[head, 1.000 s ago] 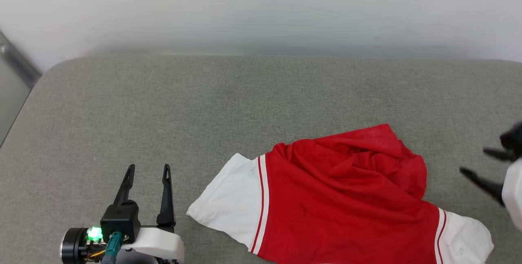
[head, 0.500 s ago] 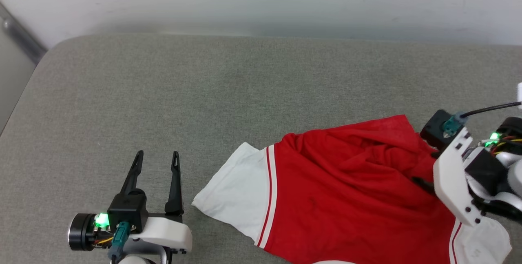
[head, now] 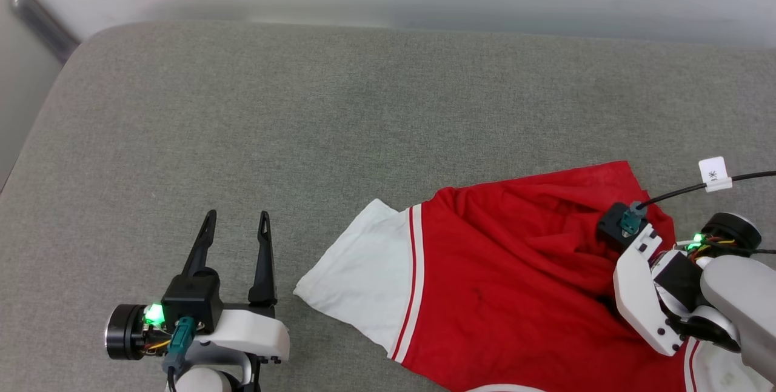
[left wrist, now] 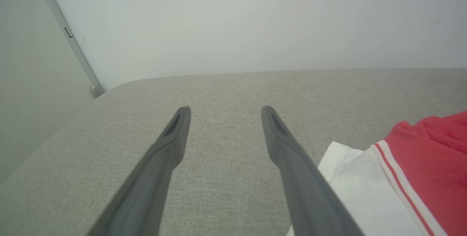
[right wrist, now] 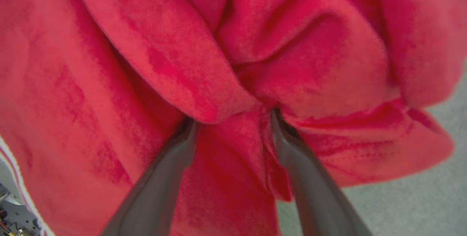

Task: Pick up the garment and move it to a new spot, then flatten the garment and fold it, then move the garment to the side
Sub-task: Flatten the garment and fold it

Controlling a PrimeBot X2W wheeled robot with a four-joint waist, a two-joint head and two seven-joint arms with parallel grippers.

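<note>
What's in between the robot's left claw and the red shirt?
Nothing but bare grey cushion. In the head view, the open left gripper stands apart from the garment, next to its white sleeve.

The garment (head: 515, 271) is thin matt cloth, softly creased. The padded surface (head: 303, 125) under it is grey woven fabric, slightly rough. The left gripper (head: 237, 215) has smooth, matt, plastic-looking fingers (left wrist: 292, 166).

On the right gripper (right wrist: 233, 119), the fingers (right wrist: 160, 181) end hidden under the garment (right wrist: 310, 64).
</note>
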